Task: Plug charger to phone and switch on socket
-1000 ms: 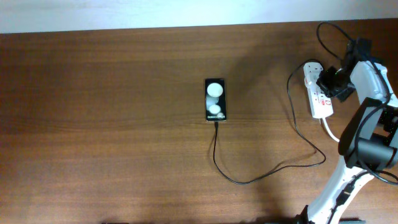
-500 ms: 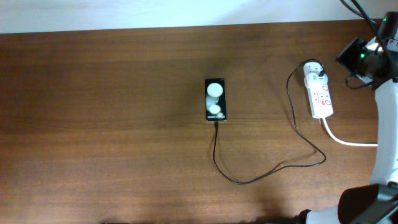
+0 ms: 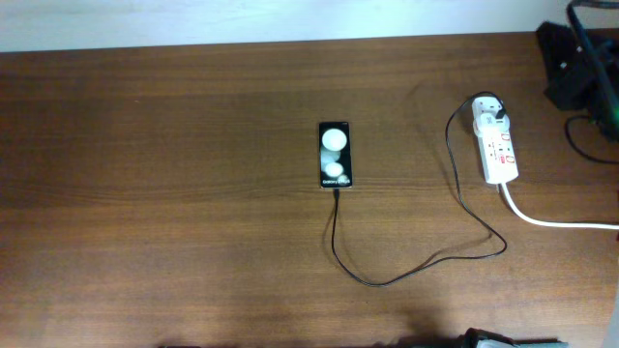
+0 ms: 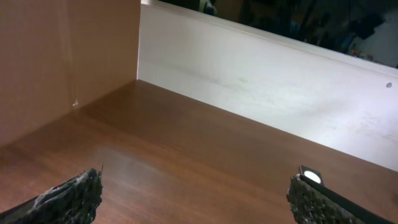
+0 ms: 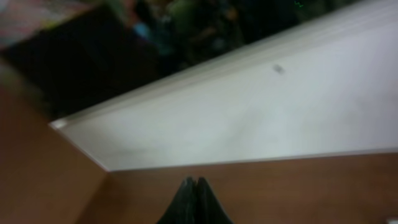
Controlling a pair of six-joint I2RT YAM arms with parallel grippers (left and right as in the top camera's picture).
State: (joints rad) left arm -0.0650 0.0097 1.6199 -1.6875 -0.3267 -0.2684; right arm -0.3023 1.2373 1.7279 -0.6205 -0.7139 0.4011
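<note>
Charging setup is looking close to finished. White elongated power strip with red switch markings (image 3: 498,145) is lying near the table's right edge in the overhead view, with a thick white cord (image 3: 551,222) trailing off its near end. Small flat black phone with two white round patches (image 3: 335,155) is lying well apart from the strip, off to its left. Long thin black charger cable (image 3: 387,280) is running from the phone's near edge, looping toward the front, then climbing to a white plug (image 3: 490,108) sitting in the strip's far end. Right arm (image 3: 566,63) is hanging just beyond the strip at the frame edge. Right gripper (image 5: 196,193) is showing its fingers pressed together, gripping nothing. Left gripper (image 4: 193,196) is spread wide and empty, looking over the brown wooden table (image 4: 186,143).

Cannot tell whether the switch is on. If it isn't, switching is what's remaining. The closed right fingertips should be drawing back away from the strip, without shoving it or snagging the cable.
</note>
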